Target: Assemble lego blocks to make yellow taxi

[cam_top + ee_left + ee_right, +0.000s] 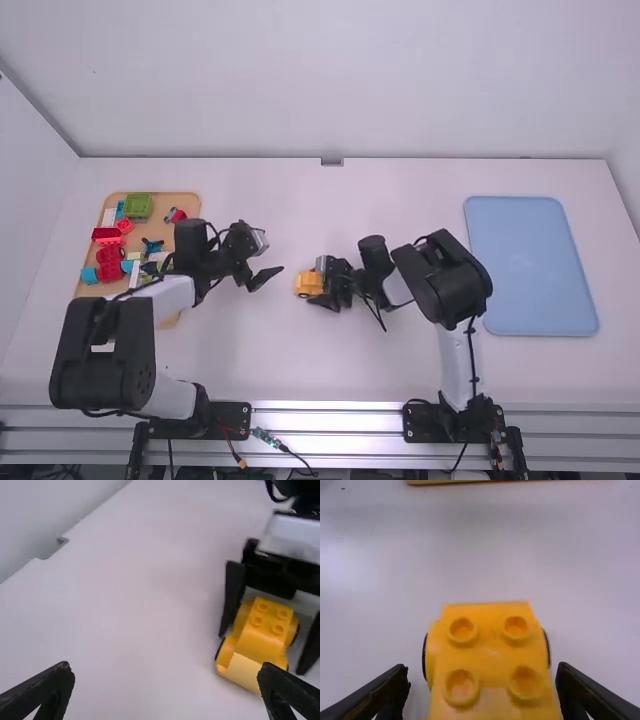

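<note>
Blue tray [530, 265]: lies well to the right of the right jaws.
Wooden tray [184, 200]: sits to the left of the left jaws, holding red blocks [112, 254] and a green block [138, 206].
Left gripper [266, 275]: opened wide.
Right gripper [316, 284]: spread wide around yellow car.
Yellow car [265, 630]: rests between the right jaws, near the left.

A plain white wall [330, 80] rose behind the white desk [330, 370], another wall [25, 200] closing off the left of the frame. Silvery metal rails [325, 447] ran along the bottom, and pale light lay evenly around.
</note>
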You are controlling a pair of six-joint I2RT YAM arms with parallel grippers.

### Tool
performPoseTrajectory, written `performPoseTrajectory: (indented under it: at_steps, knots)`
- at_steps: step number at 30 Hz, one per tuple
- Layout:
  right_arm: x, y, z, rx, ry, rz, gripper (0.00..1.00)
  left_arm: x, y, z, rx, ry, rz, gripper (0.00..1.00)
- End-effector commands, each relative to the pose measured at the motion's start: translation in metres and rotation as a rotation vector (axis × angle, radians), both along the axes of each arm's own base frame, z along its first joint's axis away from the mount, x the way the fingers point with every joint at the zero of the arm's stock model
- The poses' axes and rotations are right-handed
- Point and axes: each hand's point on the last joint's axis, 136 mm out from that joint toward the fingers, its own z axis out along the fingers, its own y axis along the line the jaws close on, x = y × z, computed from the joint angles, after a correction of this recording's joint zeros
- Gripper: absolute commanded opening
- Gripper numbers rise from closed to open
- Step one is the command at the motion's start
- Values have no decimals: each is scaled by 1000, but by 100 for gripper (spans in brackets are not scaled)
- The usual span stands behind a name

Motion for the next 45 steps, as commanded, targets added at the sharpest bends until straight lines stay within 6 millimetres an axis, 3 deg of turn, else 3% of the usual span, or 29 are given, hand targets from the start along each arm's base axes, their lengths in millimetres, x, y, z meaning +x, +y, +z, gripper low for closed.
performPoseTrajectory:
  at_steps: [1, 9, 11, 15, 16, 21, 26, 32, 36, 41, 45]
  knots:
    - [7, 6, 3, -35, -35, -24, 76, 0, 7, 1, -59, 65, 96, 99]
    - [4, 15, -1, -65, -29, -5, 70, -1, 7, 5, -111, 24, 122, 99]
    - [4, 14, -2, -65, -27, -7, 62, 0, 7, 8, -128, 17, 133, 99]
    - [5, 14, -1, -64, -29, -7, 27, 1, 6, 10, -133, 6, 133, 99]
    - [5, 14, -1, -63, -31, -7, 24, 1, 6, 10, -133, 7, 133, 99]
    - [9, 13, 2, -57, -29, -23, 25, 1, 6, 10, -133, 8, 133, 99]
    - [26, -5, 25, -46, 0, -104, 26, 2, 6, 11, -133, 3, 133, 99]
    - [64, -64, 66, -133, -41, -342, 25, 6, 7, 16, -131, -13, 130, 99]
    - [88, -117, 91, -213, -73, -536, 25, 6, 7, 17, -131, -17, 130, 99]
    - [114, -211, 116, -285, -36, -905, 23, 6, 7, 17, -132, -15, 131, 99]
    - [117, -296, 125, -325, 26, -1198, 22, 7, 6, 18, -135, -17, 130, 99]
